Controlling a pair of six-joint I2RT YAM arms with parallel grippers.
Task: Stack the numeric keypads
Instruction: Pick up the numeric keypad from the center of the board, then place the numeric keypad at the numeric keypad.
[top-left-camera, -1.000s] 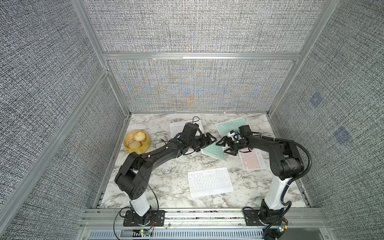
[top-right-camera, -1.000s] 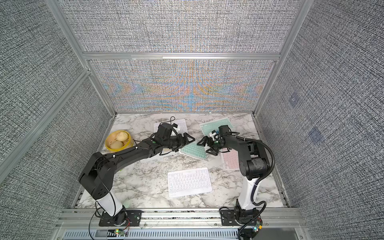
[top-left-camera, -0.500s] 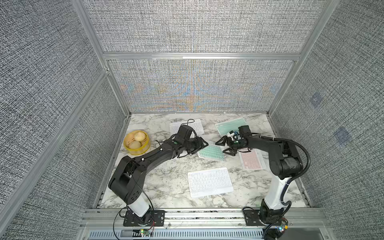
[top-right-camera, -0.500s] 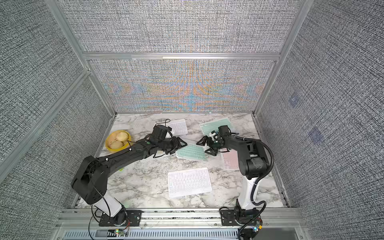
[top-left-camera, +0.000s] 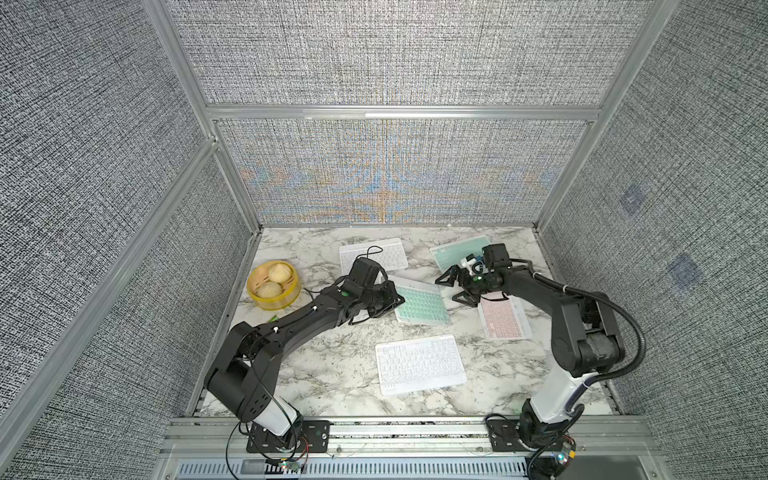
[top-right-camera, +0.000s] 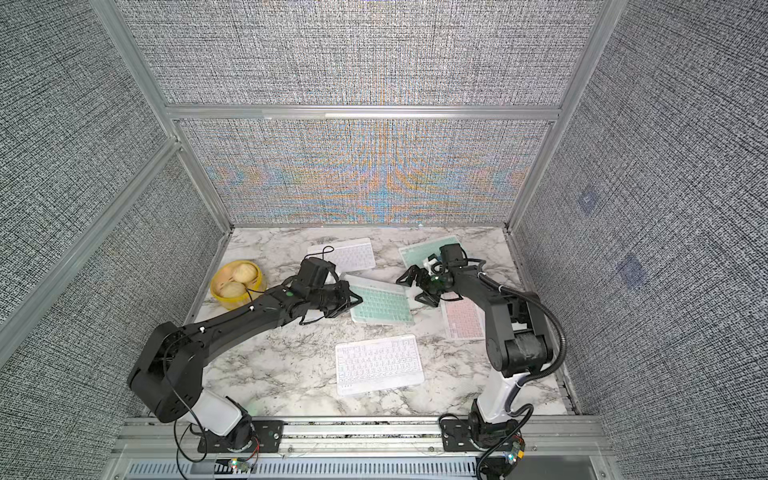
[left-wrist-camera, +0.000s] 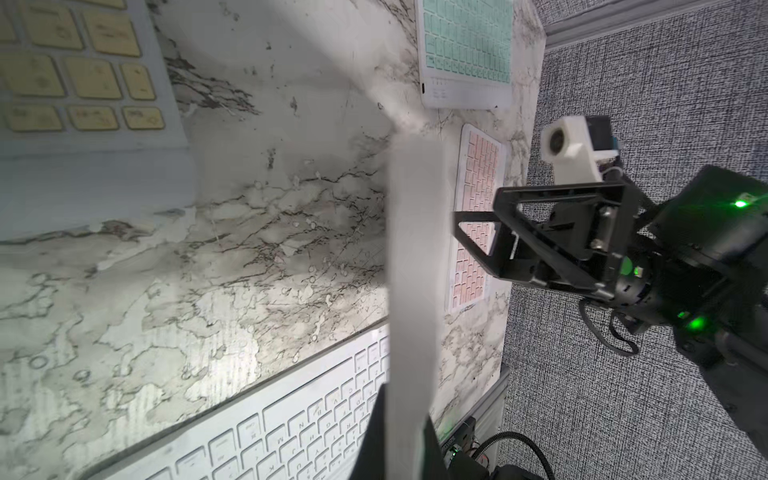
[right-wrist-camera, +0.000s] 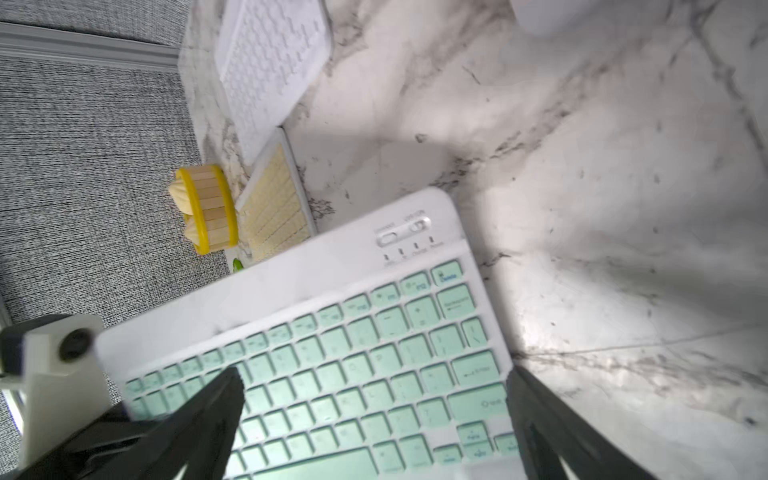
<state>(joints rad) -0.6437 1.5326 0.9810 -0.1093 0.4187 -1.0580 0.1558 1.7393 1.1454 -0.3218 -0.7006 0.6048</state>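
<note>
Mint green keys cover the mint keypad (top-left-camera: 420, 306), just behind the white keypad (top-left-camera: 420, 365) in both top views. The left gripper (top-left-camera: 394, 300) pinches its edge tight. The right gripper (top-left-camera: 456, 288) is wide open at its other end. Left wrist view: the mint keypad (left-wrist-camera: 411, 270) looks like a white strip in front of the white keypad (left-wrist-camera: 291, 436). Right wrist view: black fingers (right-wrist-camera: 224, 399) stand far apart over the mint keys.

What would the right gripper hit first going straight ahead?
Probably the mint keypad that the left gripper holds; right gripper is open and aimed at its edge, though height is unclear.
</note>
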